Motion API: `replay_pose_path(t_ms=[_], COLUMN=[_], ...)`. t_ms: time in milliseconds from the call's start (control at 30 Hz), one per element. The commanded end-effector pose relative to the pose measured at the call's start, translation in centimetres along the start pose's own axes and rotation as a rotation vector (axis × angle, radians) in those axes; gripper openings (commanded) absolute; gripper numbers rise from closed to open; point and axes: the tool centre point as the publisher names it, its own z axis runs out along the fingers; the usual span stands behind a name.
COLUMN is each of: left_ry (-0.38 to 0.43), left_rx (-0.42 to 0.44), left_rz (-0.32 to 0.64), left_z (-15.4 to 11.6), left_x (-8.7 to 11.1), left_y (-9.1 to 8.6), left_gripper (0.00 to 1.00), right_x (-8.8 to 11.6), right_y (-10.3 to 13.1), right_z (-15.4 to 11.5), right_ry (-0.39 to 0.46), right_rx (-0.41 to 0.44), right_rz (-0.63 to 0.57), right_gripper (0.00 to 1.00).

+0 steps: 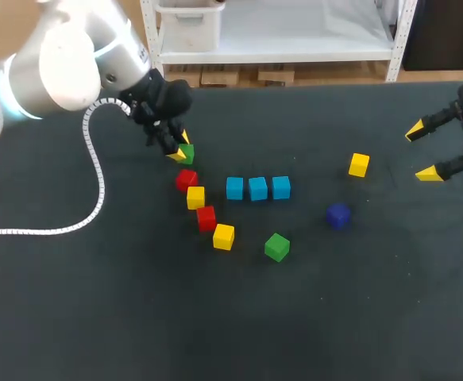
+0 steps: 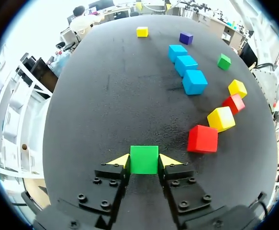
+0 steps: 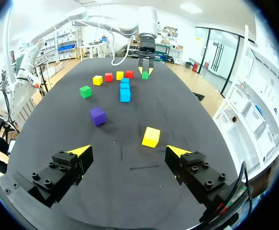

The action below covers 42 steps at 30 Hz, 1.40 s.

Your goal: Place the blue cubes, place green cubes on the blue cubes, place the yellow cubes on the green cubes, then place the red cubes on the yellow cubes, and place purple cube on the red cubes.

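A dark counter [image 1: 96, 317] holds small coloured cubes. The left end effector [image 2: 144, 161] comes in from the left and pinches a green cube [image 2: 144, 159] between its yellow fingertips [image 2: 120, 160], one tip against each opposite side face. Whether this cube rests on the counter or is just lifted cannot be told. It sits at the far end of a slanting line of red and yellow cubes, near a red cube [image 2: 202, 139].

Three blue cubes [image 1: 257, 188] lie slightly apart in a row near the middle. A second green cube [image 1: 276, 247] lies nearer the front and a purple cube [image 1: 338, 216] to its right. The right end effector [image 1: 422, 151] hangs spread wide and empty at the right side, with a lone yellow cube [image 3: 150, 136] ahead of it.

The cubes look rigid, light and smooth. Flat opposite faces, taken about mid-height, likely give the surest hold. A skewed grip could twist a cube and spoil a stack.
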Motion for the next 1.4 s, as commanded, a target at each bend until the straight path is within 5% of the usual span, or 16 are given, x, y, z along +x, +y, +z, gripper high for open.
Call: replay_pose_path(t_ms=[33,367,800,1400], left_ry=[0.006,0.031,-0.029,-0.046], left_rx=[-0.010,-0.029,-0.093,-0.071], left_rz=[-0.003,-0.034,-0.129,-0.128], left_z=[-0.7,-3.0,-1.9,-0.1], left_x=[-0.6,-4.7,-10.6,-14.7], left_y=[-0.5,-2.2,-5.7,-9.2], left_gripper=[0.00,0.00,0.00,0.00], right_x=[0.0,0.0,0.0,0.0], right_y=[0.1,0.1,0.1,0.1], right_z=[0.0,0.0,0.0,0.0], right_ry=[0.000,0.000,0.000,0.000], right_rx=[0.002,0.002,0.002,0.002], right_rz=[0.000,0.000,0.000,0.000], right_gripper=[1.00,1.00,1.00,1.00])
